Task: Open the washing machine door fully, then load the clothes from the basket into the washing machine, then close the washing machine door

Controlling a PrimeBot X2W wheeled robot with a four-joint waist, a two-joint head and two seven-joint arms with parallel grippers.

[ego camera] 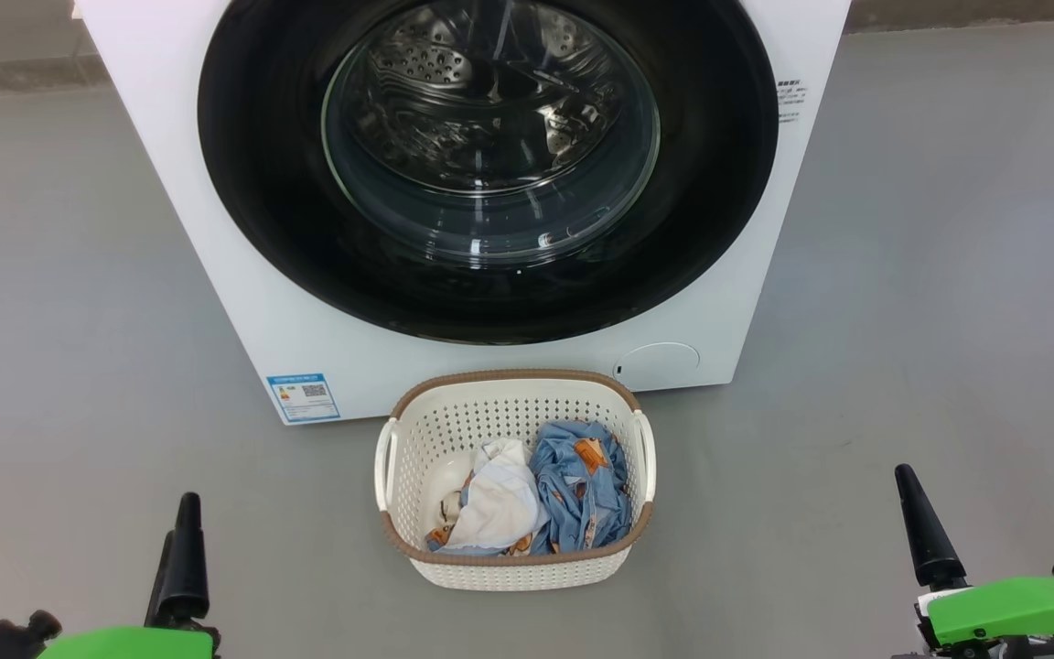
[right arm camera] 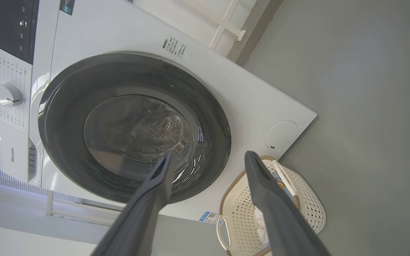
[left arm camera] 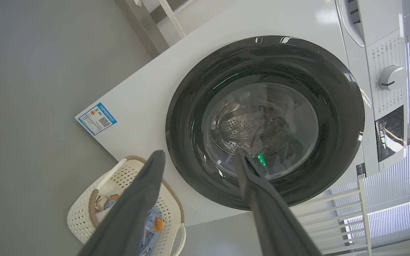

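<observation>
Washing machine door (ego camera: 489,165), the large round one with a wide glossy black ring around a bulging clear glass window, lies flush against the front of the big white boxy front-loading washing machine (ego camera: 243,311), so I judge that you have not yet begun the opening step. Through the glass you can see the perforated steel drum. The small cream-white perforated plastic basket (ego camera: 513,567) with the brown woven-look rim stands on the grey floor (ego camera: 79,366) just before the machine and directly below the door, probably set there so the load has only a short way up into the drum. The clothes (ego camera: 536,499) lie inside it: a white cloth on the left and light blue printed fabric on the right. Your left gripper (left arm camera: 199,154) has its two long dark fingers spread apart with nothing between them, and your right gripper (right arm camera: 208,154) is spread and empty likewise. In the head view they sit low and wide, one to each side of the basket, which leaves the middle free. The door is ahead of and above both grippers, well apart from them, with the basket between you and the machine. Both wrist views look along the fingers at the door's glass. I cannot make out a handle or catch on the ring, so find where it releases before you reach.
</observation>
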